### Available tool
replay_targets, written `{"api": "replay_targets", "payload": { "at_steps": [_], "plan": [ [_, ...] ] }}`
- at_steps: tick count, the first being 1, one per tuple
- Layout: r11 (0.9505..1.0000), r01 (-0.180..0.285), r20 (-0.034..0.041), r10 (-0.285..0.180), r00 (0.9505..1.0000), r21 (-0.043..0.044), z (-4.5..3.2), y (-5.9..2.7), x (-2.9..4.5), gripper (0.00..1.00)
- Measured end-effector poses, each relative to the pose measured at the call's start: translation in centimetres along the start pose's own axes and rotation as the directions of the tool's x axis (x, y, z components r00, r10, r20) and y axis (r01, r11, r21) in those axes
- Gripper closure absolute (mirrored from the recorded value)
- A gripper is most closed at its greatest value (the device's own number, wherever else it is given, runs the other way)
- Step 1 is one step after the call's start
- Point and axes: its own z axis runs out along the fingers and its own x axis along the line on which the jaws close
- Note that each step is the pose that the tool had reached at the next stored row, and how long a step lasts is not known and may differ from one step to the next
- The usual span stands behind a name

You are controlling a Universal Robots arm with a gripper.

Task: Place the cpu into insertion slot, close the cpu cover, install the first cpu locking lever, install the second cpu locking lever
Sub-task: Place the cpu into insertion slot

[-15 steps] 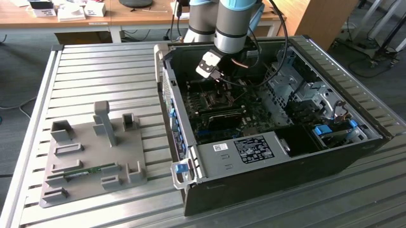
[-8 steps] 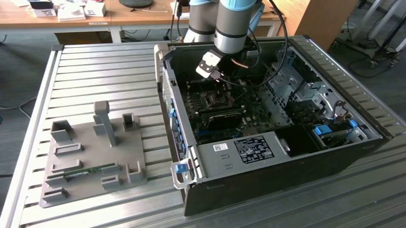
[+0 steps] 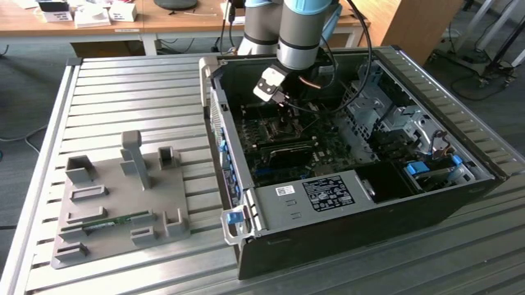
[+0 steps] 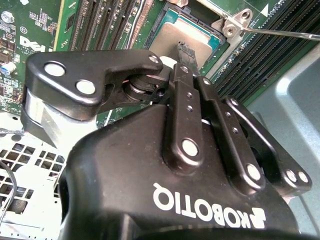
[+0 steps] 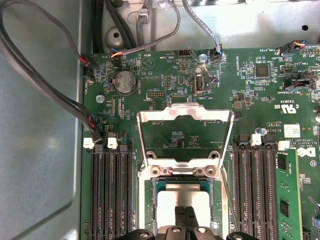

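Wooden desks are lining the back of the room, and in front of them a ribbed metal table (image 3: 123,92) is carrying an open computer case (image 3: 369,227). A grey fixture tray (image 3: 115,184) is lying just beside the case, toward the exterior view's left. The arm (image 3: 299,37) is reaching down into the case from above, over the green board (image 5: 165,75).

In the first wrist view, the gripper (image 5: 185,220) is hanging directly over the socket with its two fingers pressed flat together, and I can make out nothing pinched between them. The cpu (image 5: 170,200) is lying flat inside the socket, pale metal face up. The closed fingertips (image 4: 183,55) are sitting right over the middle of it, though I cannot tell whether they are actually touching the face.

The cpu cover (image 5: 185,113) is lying swung open on its hinge, away from the chip, with the board showing through its square opening. A thin locking lever (image 4: 280,34) is running out past the hinge bracket in the second wrist view. Black memory slots (image 5: 112,190) are flanking the socket on both sides. A round coin battery (image 5: 125,81) is sitting beyond the open cover, and dark cables (image 5: 45,85) are trailing across the case floor beside the board.
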Motion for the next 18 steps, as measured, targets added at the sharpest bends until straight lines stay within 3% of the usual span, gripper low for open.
{"api": "replay_targets", "payload": {
  "at_steps": [18],
  "plan": [
    [1.0000, 0.000, 0.0001, 0.000, 1.0000, 0.0001, 0.25, -0.01, 0.00, 0.89]
  ]
}}
